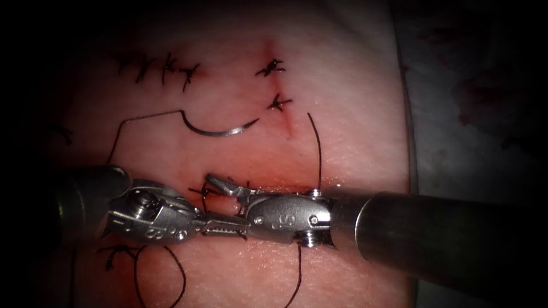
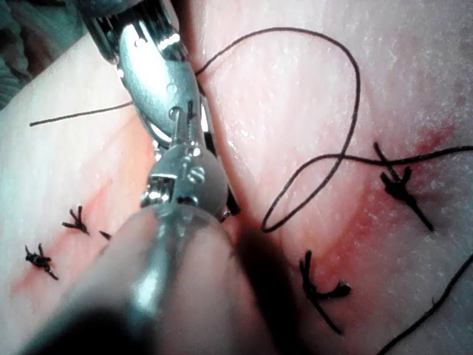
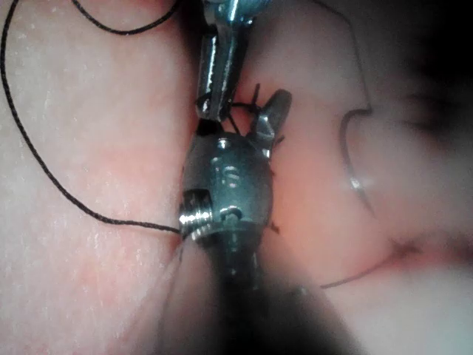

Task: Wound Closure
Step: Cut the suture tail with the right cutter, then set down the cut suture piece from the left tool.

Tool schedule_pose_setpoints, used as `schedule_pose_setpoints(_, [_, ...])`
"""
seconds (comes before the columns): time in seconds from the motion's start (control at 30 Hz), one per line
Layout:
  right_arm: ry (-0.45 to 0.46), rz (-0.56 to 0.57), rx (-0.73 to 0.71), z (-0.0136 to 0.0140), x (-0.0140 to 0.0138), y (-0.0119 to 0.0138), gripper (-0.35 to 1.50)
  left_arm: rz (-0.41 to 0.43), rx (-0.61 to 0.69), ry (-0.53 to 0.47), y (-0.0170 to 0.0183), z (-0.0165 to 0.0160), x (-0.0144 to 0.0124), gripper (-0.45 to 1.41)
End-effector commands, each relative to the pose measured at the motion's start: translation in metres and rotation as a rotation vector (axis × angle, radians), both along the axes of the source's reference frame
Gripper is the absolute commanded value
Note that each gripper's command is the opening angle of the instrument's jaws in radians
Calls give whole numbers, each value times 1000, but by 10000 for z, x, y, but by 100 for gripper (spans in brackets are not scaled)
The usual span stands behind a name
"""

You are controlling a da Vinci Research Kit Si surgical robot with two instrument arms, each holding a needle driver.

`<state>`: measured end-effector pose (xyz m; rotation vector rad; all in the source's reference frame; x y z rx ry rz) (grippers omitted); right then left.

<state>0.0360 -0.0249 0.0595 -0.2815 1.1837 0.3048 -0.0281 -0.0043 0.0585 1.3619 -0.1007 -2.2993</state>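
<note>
The curved needle (image 1: pixel 220 130) lies free on the tissue (image 1: pixel 348 85), beyond both tools and not in it; neither tool holds it. Its thread (image 1: pixel 120 134) runs from its left end down behind the left shaft. My left tool (image 1: pixel 228 226) comes in from the left, its jaws shut on a short piece of thread by the stitch knot (image 1: pixel 204 191). My right tool (image 1: pixel 220 201) meets it from the right with jaws open, the upper jaw raised beside that knot (image 3: pixel 247 107). The needle (image 3: pixel 353 170) rests apart from the right tool.
Several finished stitches (image 1: pixel 162 69) sit at the back left, two more (image 1: pixel 273 68) at the back middle. Red fluid stains the tissue around the cut (image 1: pixel 285 179) under the tools. Loose thread loops (image 2: pixel 347 96) lie on the tissue. A pale cloth (image 1: pixel 474 142) borders it on the right.
</note>
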Motion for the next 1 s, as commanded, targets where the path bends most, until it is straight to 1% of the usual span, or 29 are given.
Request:
schedule_pose_setpoints(0.03, [4,1,-4,6,12,1,120,2,-2,-4,2,5,-7,-45])
schedule_pose_setpoints(0.1, [4,1,-5,6,12,1,116,2,-2,-4,1,4,-7,-45])
schedule_pose_setpoints(0.13, [6,2,-8,7,13,0,101,1,-2,-4,1,4,-7,-45])
schedule_pose_setpoints(0.17, [5,-2,-7,8,13,-1,59,4,-1,-2,0,3,-8,-45])
schedule_pose_setpoints(0.2, [-6,-23,-1,9,12,-2,-10,4,-1,-2,-1,2,-8,-45])
schedule_pose_setpoints(0.23, [-18,-32,44,10,13,-1,-35,6,0,-5,-2,1,-8,-45])
schedule_pose_setpoints(0.37, [-19,-40,48,12,14,2,-35,6,-1,-5,-5,-2,-8,-45])
schedule_pose_setpoints(0.47, [4,-61,45,11,10,3,-35,8,-1,-5,-7,-5,-8,-45])
schedule_pose_setpoints(0.5, [14,-64,42,10,6,3,24,8,-1,-5,-8,-6,-8,-45])
schedule_pose_setpoints(0.53, [24,-55,34,9,2,2,74,8,-1,-5,-9,-7,-7,-45])
schedule_pose_setpoints(0.57, [36,-30,27,4,-6,1,138,9,-1,-5,-11,-9,-7,-45])
schedule_pose_setpoints(0.6, [36,-30,27,4,-6,1,138,9,-1,-5,-11,-9,-7,-45])
schedule_pose_setpoints(0.7, [48,4,17,-10,-29,-2,145,6,0,-2,-14,-15,-9,-45])
schedule_pose_setpoints(0.77, [51,25,24,-25,-53,0,142,2,0,2,-19,-21,-15,-45])
schedule_pose_setpoints(0.83, [57,47,38,-43,-81,9,140,-12,18,-10,-23,-30,-22,-45])
schedule_pose_setpoints(0.9, [91,68,18,-62,-108,20,136,-54,49,-21,-26,-36,-29,-45])
schedule_pose_setpoints(0.93, [127,89,19,-77,-128,27,135,-86,62,-28,-28,-40,-36,-45])
schedule_pose_setpoints(1.0, [176,115,15,-100,-155,37,131,-120,67,-31,-34,-45,-49,-45])
